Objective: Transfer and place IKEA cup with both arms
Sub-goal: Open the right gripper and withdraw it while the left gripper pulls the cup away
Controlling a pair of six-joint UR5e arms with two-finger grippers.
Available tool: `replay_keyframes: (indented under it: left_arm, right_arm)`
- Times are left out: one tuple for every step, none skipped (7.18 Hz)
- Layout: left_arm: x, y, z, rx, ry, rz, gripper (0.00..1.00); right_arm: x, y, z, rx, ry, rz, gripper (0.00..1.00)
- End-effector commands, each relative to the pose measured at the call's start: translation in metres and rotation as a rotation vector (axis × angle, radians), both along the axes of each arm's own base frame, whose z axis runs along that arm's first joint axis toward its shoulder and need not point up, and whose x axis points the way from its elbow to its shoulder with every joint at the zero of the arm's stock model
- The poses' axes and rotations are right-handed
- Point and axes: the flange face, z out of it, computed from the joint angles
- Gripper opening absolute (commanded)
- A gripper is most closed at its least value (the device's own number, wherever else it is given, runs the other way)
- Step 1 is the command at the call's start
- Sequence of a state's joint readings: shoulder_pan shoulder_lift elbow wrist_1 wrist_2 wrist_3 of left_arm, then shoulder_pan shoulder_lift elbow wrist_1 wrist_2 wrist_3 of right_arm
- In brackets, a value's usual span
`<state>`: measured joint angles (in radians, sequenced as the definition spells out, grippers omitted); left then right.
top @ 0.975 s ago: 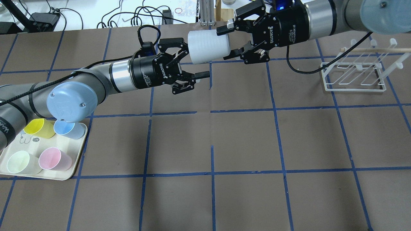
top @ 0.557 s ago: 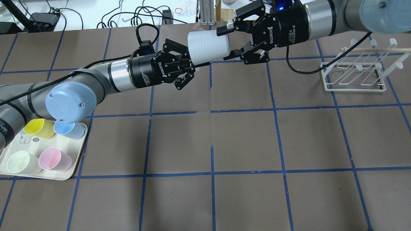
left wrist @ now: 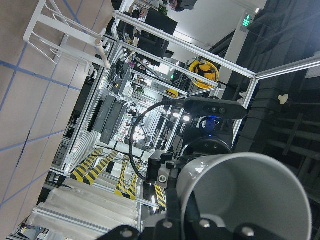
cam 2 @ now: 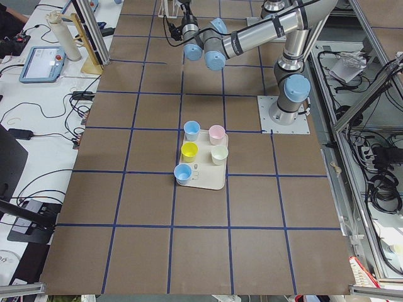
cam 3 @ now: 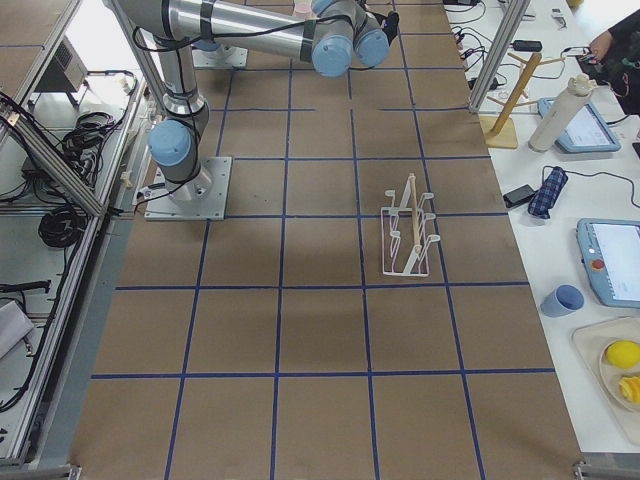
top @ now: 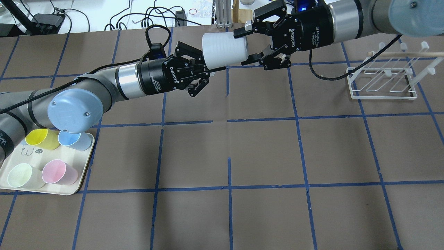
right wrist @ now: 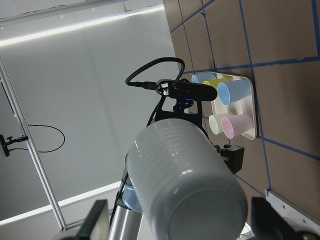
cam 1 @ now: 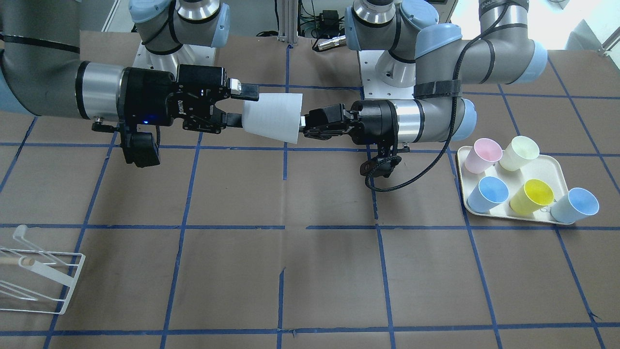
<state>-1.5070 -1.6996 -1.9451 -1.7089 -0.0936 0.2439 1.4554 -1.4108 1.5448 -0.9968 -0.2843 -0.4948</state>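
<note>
Ribbed, slightly glossy white plastic IKEA cup [top: 224, 50]; matt brown paper table [top: 263, 152]; white wire rack [top: 383, 83].

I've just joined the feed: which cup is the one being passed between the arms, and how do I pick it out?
Look to the middle of the far side of the brown gridded table, where the two arms meet. The pale grey-white tapered plastic cup hangs sideways in the air between the left claw and the right claw. Every other cup on that table sits on the cream tray.
</note>
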Motion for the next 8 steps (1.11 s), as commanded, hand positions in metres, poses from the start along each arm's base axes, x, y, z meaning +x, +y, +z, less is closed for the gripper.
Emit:
replay_keyframes:
  left_arm:
    - [0.001,0.000,0.002,-0.003,0.000,0.002,0.00]
    - [0.005,0.000,0.007,-0.003,-0.007,0.005,0.00]
    - [0.018,-0.001,0.008,-0.004,-0.044,0.004,0.00]
    - [0.041,0.000,0.008,0.001,-0.127,-0.005,0.00]
    - [0.070,0.007,0.008,-0.003,-0.279,-0.046,0.00]
    - [0.103,0.014,0.004,0.009,-0.447,-0.091,0.00]
    - [0.145,0.026,0.005,0.025,-0.652,-0.138,0.00]
    - [0.188,0.037,0.015,0.030,-0.849,-0.172,0.00]
  right_arm:
    - [-0.033,-0.009,0.003,-0.015,0.028,-0.038,1.00]
    - [-0.073,-0.016,0.001,-0.038,0.085,-0.070,1.00]
    - [-0.097,-0.013,0.000,-0.031,0.136,-0.075,1.00]
    - [-0.112,-0.010,-0.004,-0.016,0.195,-0.055,1.00]
    - [-0.116,-0.006,-0.004,-0.038,0.292,-0.005,1.00]
    - [-0.123,-0.003,-0.003,-0.030,0.466,0.030,1.00]
    - [-0.129,-0.001,-0.006,0.001,0.623,0.057,1.00]
    - [-0.128,0.004,-0.007,0.008,0.713,0.096,1.00]
